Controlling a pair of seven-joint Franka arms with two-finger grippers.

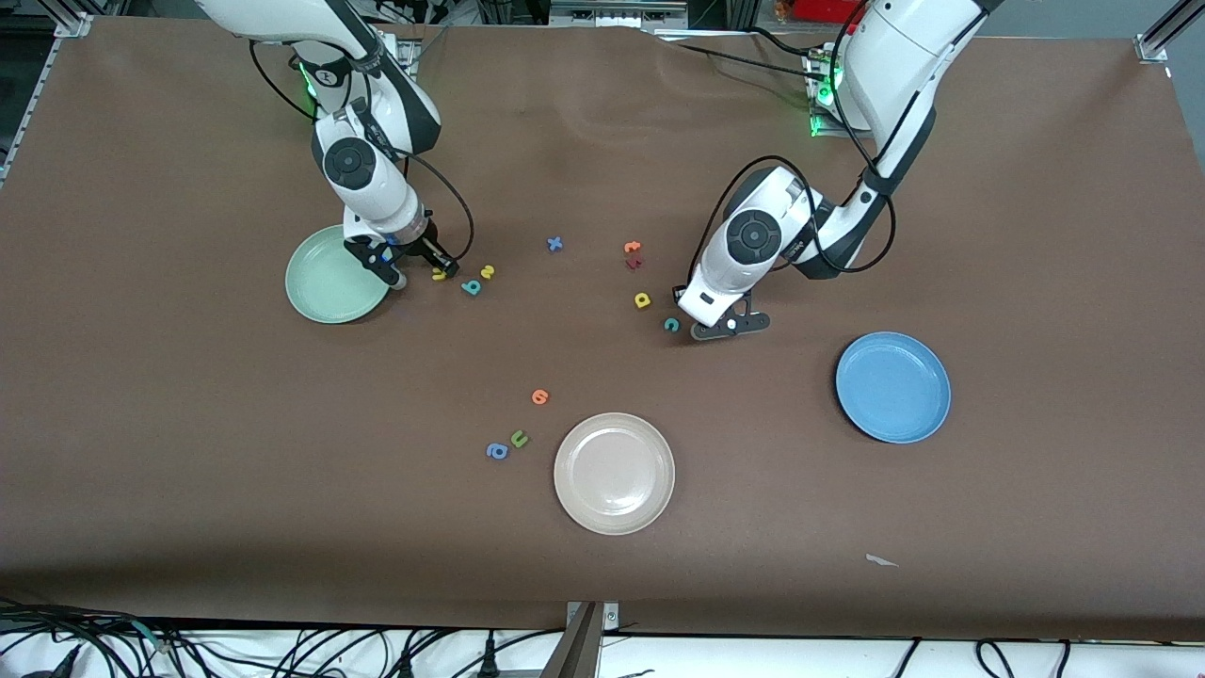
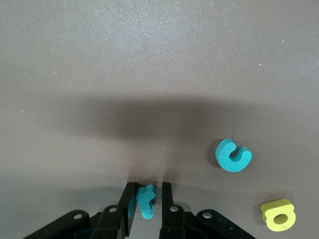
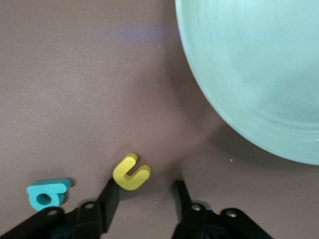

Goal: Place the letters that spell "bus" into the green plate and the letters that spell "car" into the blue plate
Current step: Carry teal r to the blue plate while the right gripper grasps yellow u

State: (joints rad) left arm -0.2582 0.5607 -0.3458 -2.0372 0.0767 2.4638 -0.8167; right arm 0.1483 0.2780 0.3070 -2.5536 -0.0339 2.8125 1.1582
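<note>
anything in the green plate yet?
No letters show in the green plate; the right wrist view shows bare bowl. In the front view the right gripper and its wrist cover the plate's edge nearest the yellow "u", so that strip is unseen.

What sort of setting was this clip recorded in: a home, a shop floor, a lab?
Most likely a robotics lab. A table under plain brown covering carries only foam letters and plates such as the beige plate; aluminium framing stands at its corners, and loose cables trail along its edge nearest the front camera.
</note>
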